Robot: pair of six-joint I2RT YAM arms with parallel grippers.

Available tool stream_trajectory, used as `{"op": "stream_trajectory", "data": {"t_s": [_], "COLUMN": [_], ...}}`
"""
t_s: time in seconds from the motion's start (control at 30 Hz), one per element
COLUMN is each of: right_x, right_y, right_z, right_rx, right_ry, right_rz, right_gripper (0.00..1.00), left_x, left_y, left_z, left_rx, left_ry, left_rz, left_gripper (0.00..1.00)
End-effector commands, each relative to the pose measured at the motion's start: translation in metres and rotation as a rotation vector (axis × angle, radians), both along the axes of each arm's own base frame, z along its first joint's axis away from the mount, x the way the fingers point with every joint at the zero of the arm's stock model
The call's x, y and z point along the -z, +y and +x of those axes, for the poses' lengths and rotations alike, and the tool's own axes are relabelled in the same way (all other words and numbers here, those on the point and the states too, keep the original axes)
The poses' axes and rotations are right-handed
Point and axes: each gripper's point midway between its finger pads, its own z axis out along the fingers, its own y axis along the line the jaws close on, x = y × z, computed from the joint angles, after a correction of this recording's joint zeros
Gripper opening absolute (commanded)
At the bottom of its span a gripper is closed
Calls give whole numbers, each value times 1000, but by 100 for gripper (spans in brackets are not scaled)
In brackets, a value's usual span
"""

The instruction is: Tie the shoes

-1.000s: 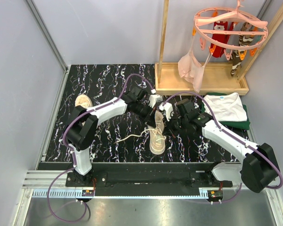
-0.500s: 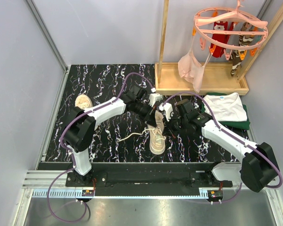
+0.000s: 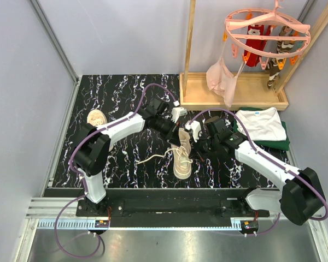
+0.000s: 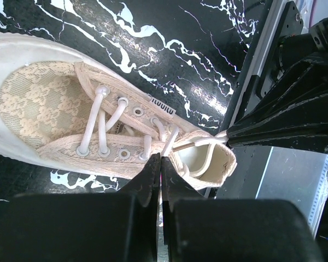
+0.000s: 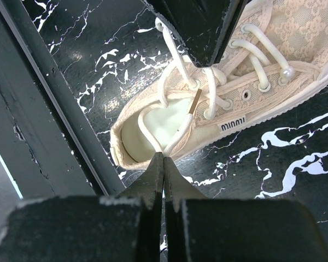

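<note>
Hovering over the shoe (image 4: 44,103), the right gripper (image 5: 163,158) pinches a lace (image 5: 177,132); the left gripper (image 4: 160,162) is pressed shut over its edge.

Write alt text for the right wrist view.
A cream lace-up sneaker lies on a black marbled table, a loop of its white lace pinched in the shut right hand at bottom centre. The left hand hangs over its eyelets.

One cream, lace-patterned low-top shoe (image 3: 181,159) stands upright mid-counter (image 3: 120,93), heel toward the near edge, its white laces (image 4: 92,120) untied (one end trails left). Its mate (image 3: 97,117) sits well apart, far left.
</note>
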Motion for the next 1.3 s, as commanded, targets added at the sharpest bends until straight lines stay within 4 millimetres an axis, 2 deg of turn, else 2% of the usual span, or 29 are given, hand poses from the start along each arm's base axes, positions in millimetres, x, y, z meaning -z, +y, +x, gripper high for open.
{"op": "stream_trajectory", "data": {"t_s": [0.0, 0.4, 0.67, 0.9, 1.27], "right_x": [-9, -4, -11, -9, 7], "right_y": [8, 24, 28, 33, 37], "right_z": [7, 30, 39, 43, 39], "right_rx": [-13, 6, 25, 27, 6], "right_ry": [-40, -47, -65, -75, -71], "right_rz": [28, 45, 61, 78, 111], "right_gripper": [0, 0, 0, 0, 0], "left_x": [-35, -41, -42, -45, -34], "left_y": [-7, -8, -4, -3, 10], "left_z": [10, 1, -5, -12, -18], "left_rx": [7, 26, 27, 37, 28], "left_ry": [-74, -53, -43, -20, 8], "left_rz": [-80, -107, -111, -126, -100], "left_gripper": [0, 0, 0, 0, 0]}}
